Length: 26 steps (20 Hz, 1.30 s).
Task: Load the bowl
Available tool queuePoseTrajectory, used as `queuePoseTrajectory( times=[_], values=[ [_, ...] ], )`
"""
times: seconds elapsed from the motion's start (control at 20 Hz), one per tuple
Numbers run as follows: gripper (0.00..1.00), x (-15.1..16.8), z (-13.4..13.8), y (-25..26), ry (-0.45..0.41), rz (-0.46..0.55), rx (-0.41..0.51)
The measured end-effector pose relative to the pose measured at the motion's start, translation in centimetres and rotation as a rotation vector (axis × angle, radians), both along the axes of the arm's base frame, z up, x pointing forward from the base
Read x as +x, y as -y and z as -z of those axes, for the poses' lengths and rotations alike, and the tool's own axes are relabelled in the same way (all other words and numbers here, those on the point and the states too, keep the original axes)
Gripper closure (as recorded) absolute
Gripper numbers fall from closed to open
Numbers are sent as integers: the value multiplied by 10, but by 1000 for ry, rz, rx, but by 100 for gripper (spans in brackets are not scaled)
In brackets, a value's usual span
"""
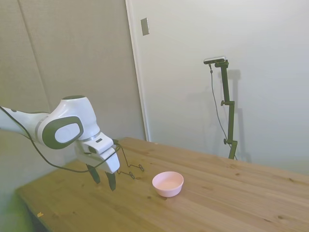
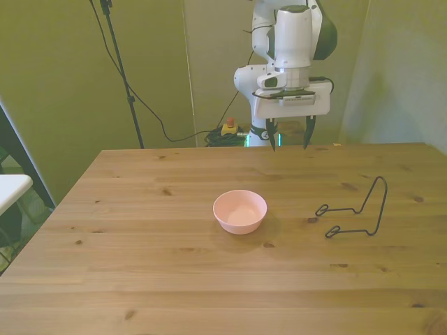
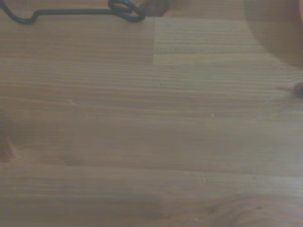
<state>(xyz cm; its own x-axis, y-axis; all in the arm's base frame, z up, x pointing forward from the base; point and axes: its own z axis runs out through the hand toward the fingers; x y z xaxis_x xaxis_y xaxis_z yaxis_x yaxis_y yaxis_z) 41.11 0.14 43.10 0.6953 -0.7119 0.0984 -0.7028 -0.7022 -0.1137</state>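
Observation:
The bowl (image 1: 168, 183) (image 2: 239, 211) is small, round and pale pink, and it sits upright near the middle of the wooden table with nothing inside it. My gripper (image 1: 102, 180) (image 2: 287, 139) hangs above the table's far side, well behind the bowl and toward the front view's right. Its two fingers point down, spread apart, with nothing between them. In the wrist view mostly bare wood and a piece of the black wire stand (image 3: 75, 12) show; just a sliver of the bowl is in that view, at the top right.
A thin black wire stand (image 2: 357, 209) (image 1: 130, 170) rests on the table at the front view's right of the bowl. The wooden table (image 2: 140, 265) (image 1: 231, 203) spreads wide around both things. Cables and a floor stand lie behind the table.

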Motion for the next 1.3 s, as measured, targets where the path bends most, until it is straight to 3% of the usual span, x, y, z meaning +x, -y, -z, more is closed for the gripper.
queuePoseTrajectory(
  times=[0.1, 0.2, 0.35, 0.5, 0.8, 1.15, 1.2, 1.3],
  values=[
    [0, 0, 0, 0, -7, 11, -1],
    [0, 13, -18, 3, 20, 22, -15],
    [0, 48, -56, 29, 47, 53, -44],
    [0, 86, -68, 57, 58, 78, -75],
    [0, 147, -27, 73, 48, 103, -72],
    [0, 177, 31, 80, 15, 150, -83],
    [100, 180, 39, 80, 8, 155, -84],
    [100, 186, 53, 81, 0, 166, -90]
  ],
)
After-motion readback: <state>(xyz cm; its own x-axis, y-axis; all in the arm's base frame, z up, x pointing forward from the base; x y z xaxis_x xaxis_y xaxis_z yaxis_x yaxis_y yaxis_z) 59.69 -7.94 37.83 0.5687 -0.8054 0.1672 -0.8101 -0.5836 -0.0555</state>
